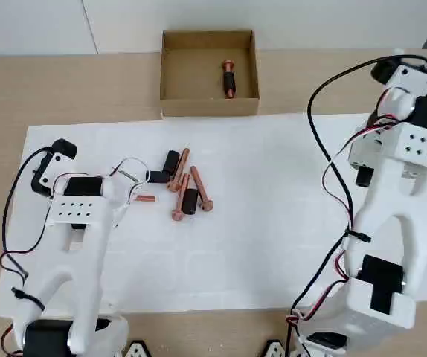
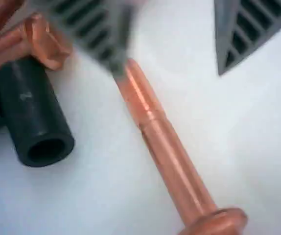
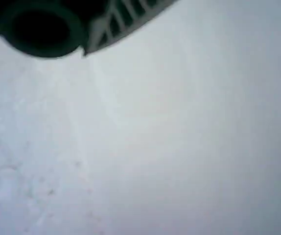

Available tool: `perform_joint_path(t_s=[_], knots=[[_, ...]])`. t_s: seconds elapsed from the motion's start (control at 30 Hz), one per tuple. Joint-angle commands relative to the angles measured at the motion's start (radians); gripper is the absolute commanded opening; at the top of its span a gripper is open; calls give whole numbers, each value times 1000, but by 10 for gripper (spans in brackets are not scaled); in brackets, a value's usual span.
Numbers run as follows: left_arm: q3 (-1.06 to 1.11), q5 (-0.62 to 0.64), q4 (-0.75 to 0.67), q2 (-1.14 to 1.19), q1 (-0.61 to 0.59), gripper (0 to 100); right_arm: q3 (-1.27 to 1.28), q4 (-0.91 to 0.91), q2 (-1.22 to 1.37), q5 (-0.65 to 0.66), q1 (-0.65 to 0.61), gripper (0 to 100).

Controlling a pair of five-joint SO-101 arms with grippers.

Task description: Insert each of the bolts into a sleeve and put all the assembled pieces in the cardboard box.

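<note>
- My left jaws are apart, low over a loose bolt lying on the white paper; nothing gripped.
- My right jaws look clamped on a black sleeve, well apart from the pile.
- Several bolts and sleeves lie unassembled just beside the left jaws.
- One assembled piece sits in the cardboard box; I reckon most of the job remains.

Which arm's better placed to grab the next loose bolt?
Left. Its gripper is open over a loose copper-coloured metal bolt on the white paper sheet, beside the black cylindrical sleeves. The right arm stands off at the sheet's far edge.
</note>
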Motion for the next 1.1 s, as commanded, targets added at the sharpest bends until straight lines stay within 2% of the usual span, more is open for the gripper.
perform_joint_path(t_s=[0.0, 0.27, 1.07], knots=[[-39, 11, -8, -5, -5, 215, -3, 1, -51, -9, -10, 5], [30, 11, -147, -5, -80, 214, -3, 1, -51, -9, -10, 5], [240, 6, -448, -3, -75, 214, -3, 1, -54, -9, -10, 5]])
